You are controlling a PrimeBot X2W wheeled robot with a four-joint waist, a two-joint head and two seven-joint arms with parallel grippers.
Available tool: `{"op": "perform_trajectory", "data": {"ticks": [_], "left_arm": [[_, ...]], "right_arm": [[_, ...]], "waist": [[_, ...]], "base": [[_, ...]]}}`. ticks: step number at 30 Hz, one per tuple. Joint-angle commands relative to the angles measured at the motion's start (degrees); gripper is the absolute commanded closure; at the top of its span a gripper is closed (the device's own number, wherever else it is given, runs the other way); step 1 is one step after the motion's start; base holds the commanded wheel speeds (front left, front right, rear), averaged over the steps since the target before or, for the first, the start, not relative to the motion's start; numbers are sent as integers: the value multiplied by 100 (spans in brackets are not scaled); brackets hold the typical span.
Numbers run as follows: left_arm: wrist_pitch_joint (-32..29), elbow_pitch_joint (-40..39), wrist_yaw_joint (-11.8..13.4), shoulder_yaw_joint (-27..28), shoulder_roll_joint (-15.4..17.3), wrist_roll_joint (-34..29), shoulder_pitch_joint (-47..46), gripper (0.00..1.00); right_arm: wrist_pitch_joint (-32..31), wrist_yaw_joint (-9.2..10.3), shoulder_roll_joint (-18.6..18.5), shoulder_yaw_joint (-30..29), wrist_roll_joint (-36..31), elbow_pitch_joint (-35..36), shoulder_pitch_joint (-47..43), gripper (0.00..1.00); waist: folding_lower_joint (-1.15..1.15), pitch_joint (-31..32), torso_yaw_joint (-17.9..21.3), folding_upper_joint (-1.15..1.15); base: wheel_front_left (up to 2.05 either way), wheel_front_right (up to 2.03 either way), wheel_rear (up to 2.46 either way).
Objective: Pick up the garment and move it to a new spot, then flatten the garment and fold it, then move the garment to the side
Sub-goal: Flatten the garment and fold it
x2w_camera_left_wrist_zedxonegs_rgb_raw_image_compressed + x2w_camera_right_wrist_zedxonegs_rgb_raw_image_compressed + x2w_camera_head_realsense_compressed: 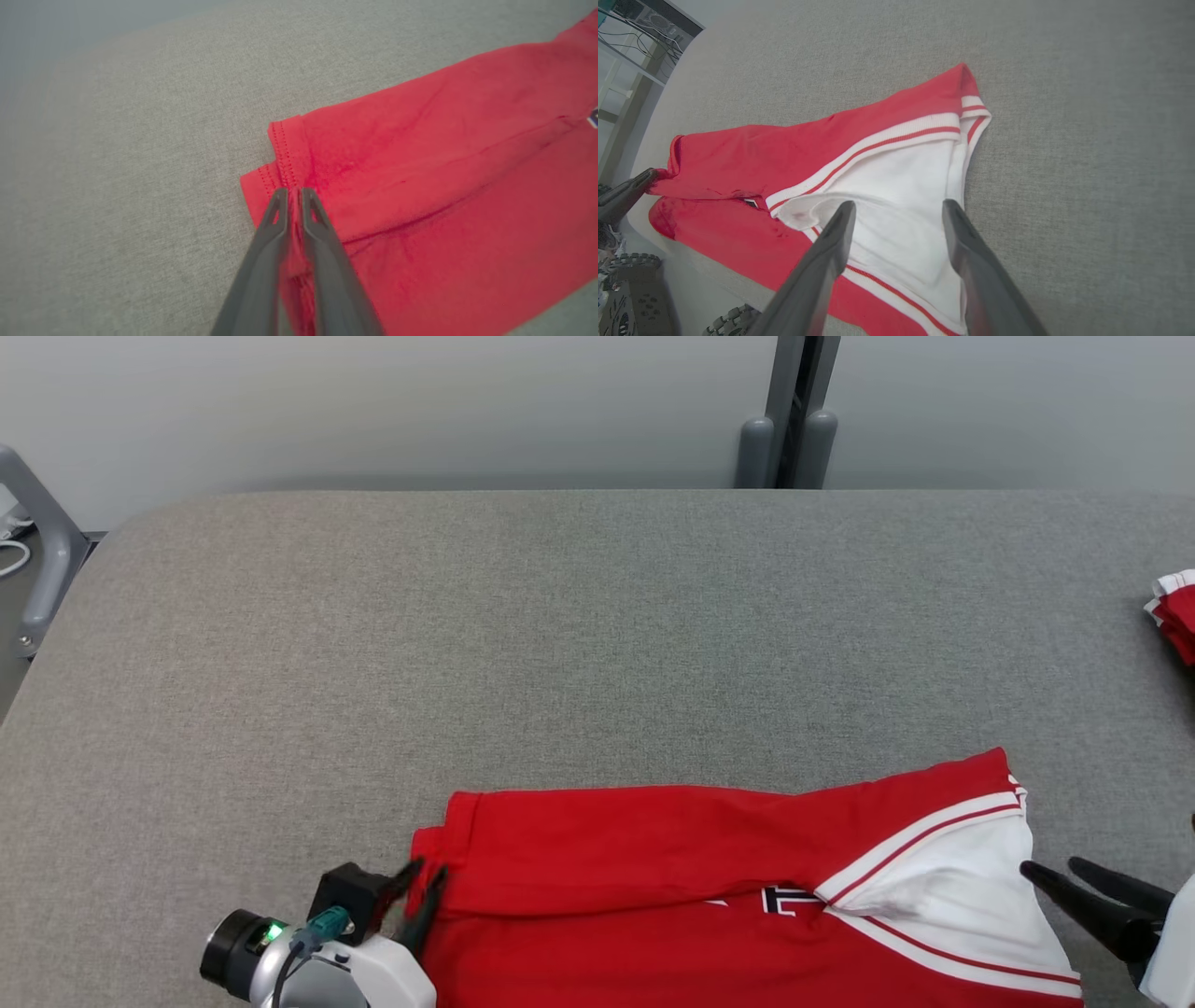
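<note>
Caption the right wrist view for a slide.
Right gripper, jaws open, poised over the white striped-trim panel of the red garment on the grey table.

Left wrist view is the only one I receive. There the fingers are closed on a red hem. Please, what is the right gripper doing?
Observer: The right gripper is open, its fingers standing apart over the white panel of the red and white jersey.
Operator: Thank you. Is anything else on the table?
Observer: Yes, another red and white cloth lies at the right edge of the grey table, apart from the jersey.
</note>
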State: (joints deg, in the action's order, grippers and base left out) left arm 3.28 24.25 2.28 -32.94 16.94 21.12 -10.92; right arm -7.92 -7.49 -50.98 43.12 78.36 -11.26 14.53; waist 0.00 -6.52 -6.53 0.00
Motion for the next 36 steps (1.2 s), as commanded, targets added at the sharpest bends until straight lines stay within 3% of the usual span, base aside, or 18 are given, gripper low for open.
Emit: {"op": "perform_trajectory", "data": {"ticks": [1,8,12,20,23,31,36], "left_arm": [[-49,-69,7,101,102,91,5,0],[107,-443,294,436,317,183,-29,0],[432,-710,524,744,250,332,-77,0],[1055,-1006,779,1264,-67,624,-24,0],[1181,-1194,849,1479,-233,418,73,0],[1187,-1817,500,2159,-698,-327,459,0],[1188,-1786,230,2427,-974,-550,542,0]], "right_arm": [[-58,0,-128,-79,9,4,-65,0],[125,1,-149,-443,-3,-197,-58,0],[714,-1,68,-673,-393,-268,36,0],[1977,0,715,-1094,-1255,-704,-81,0],[2255,0,1211,-1367,-1876,-1026,-170,0],[2318,0,2423,-2521,-3006,-1295,-679,0],[2319,0,2833,-2776,-3326,-1374,-950,0]], "waist": [[0,19,1,0],[0,96,-9,0],[0,142,-2,0],[0,206,66,0],[0,191,110,0],[0,127,150,0],[0,76,131,0]], "base": [[0,0,0],[0,0,0],[0,0,0],[0,0,0],[0,0,0],[0,0,0],[0,0,0]]}}
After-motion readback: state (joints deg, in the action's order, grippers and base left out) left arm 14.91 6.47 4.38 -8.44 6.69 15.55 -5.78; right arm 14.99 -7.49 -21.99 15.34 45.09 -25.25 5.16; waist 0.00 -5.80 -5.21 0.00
